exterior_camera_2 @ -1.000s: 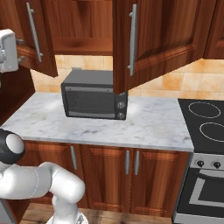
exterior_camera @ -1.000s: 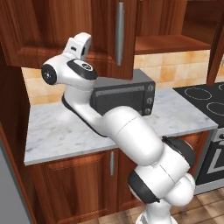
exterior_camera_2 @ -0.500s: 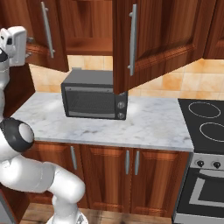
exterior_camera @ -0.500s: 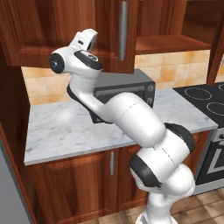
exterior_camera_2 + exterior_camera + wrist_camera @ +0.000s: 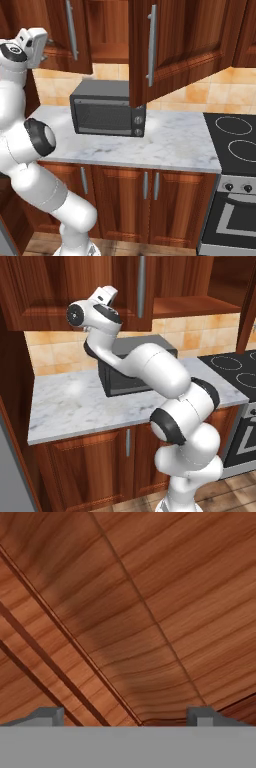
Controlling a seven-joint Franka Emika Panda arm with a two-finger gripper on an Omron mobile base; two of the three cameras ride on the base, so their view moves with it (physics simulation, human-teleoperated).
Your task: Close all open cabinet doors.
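Two upper cabinet doors show. The left door (image 5: 60, 30), with its long silver handle (image 5: 71, 30), stands at a slight angle to the cabinet front. My gripper (image 5: 45, 50) is up against its panel. From the other side the same door (image 5: 60, 291) fills the upper left, with my gripper (image 5: 111, 292) on it. In the hand view my gripper (image 5: 125, 717) is open, both tips far apart and nothing between them, with reddish wood (image 5: 130, 612) very close ahead. The right door (image 5: 180, 45) hangs wide open over the counter, its handle (image 5: 151, 45) facing me.
A dark microwave (image 5: 107, 110) sits on the marble counter (image 5: 170, 142) under the upper cabinets. A stove (image 5: 235, 145) with black burners is at the right. Lower doors (image 5: 120, 200) with short handles run below. The open shelf (image 5: 195, 306) shows behind the right door.
The left door has swung toward the cabinet front, and my hand has followed it to the right. The right door has not moved.
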